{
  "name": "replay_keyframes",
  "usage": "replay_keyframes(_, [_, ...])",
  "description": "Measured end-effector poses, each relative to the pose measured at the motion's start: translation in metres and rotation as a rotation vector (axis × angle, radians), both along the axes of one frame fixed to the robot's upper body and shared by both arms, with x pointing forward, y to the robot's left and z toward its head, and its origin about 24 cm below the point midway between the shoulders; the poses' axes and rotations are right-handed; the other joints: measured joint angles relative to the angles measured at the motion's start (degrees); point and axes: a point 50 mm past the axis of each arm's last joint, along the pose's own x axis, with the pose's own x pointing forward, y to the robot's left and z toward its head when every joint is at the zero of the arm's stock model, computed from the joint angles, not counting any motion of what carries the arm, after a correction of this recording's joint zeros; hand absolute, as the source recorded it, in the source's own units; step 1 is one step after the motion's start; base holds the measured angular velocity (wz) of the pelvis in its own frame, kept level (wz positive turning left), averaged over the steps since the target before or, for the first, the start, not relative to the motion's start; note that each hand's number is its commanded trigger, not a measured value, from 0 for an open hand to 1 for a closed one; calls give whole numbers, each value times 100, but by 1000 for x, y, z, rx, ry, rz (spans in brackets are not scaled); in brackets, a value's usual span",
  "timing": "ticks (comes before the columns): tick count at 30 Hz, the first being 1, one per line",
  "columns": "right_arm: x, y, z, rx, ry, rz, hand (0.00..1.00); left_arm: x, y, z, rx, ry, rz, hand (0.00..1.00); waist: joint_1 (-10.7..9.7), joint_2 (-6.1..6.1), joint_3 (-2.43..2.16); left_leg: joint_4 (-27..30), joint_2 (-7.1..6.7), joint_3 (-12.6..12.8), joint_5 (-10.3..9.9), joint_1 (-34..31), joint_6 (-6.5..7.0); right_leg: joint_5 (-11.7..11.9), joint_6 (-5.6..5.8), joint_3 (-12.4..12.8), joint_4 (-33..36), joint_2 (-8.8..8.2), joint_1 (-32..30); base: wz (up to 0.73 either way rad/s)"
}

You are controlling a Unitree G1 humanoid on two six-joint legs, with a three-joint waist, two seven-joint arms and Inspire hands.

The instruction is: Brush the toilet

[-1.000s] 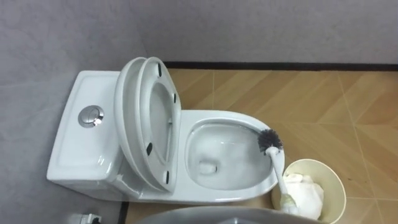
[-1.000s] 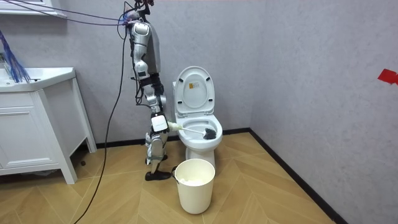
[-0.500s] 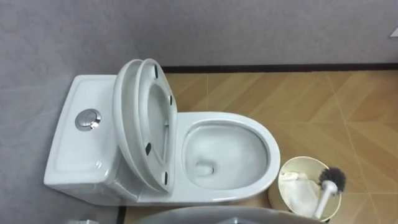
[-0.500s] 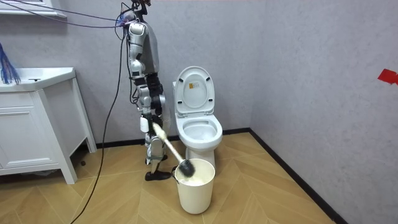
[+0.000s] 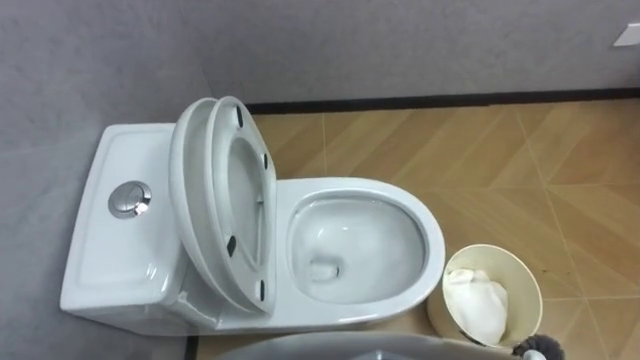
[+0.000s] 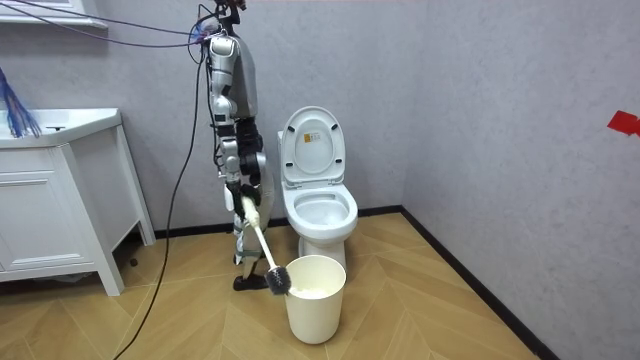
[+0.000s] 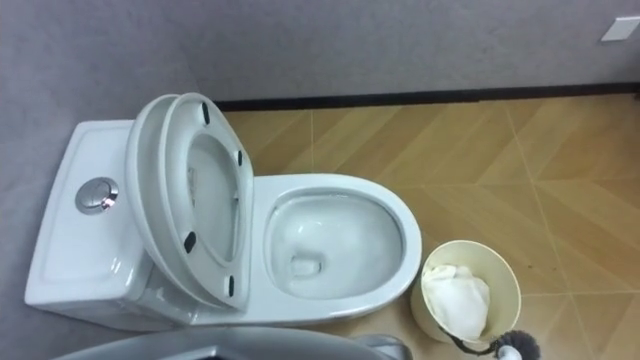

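Eight entries, largest first.

1. Vanity cabinet: white, at the room view's left, well apart from the work.
2. Toilet: white, tank against the grey wall. The bowl is open, wet-looking, and has nothing in it. The robot stands upright just beside it, on the room view's left.
3. Lid and seat: both raised and leaning back toward the tank.
4. Bin: cream and round, on the wood floor just beside the front of the bowl.
5. Toilet brush: out of the bowl. It slants down from the hand, with the dark bristle head low and just beside the bin's rim on the robot's side. I cannot tell whether the head touches the bin or the floor.
6. White wad: crumpled, lying inside the bin.
7. Right hand: at the robot's hip, closed round the top of the brush handle as far as the room view lets me read it.
8. Flush button: chrome, on top of the tank.

Step in hand, by judgement: the brush is being carried between bin and bowl, with no bristle on porcelain. If scrubbing is to go on, the next move needs the head lifted clear of both the bin rim and the toilet rim. It would then swing across and lower onto the bowl's inner wall, with the handle angle steep enough to press.
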Motion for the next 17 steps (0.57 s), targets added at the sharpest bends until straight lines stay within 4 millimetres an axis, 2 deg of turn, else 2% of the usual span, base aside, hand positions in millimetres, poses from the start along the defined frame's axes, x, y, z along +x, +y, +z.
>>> replay_keyframes(4, [-2,0,0,10,-6,2,0,-3,-1,-1,-6,14,6,0,4,1,1,1,3,-1,0,-1,0,-1,0,2,-3,2,-5,0])
replay_keyframes(17, [-3,-11,2,-2,37,208,0,-3,-4,-1,-33,15,24,0,26,25,14,-10,29,-5,-35,13,-18,5,-9,69,-3,40,-4,-1])
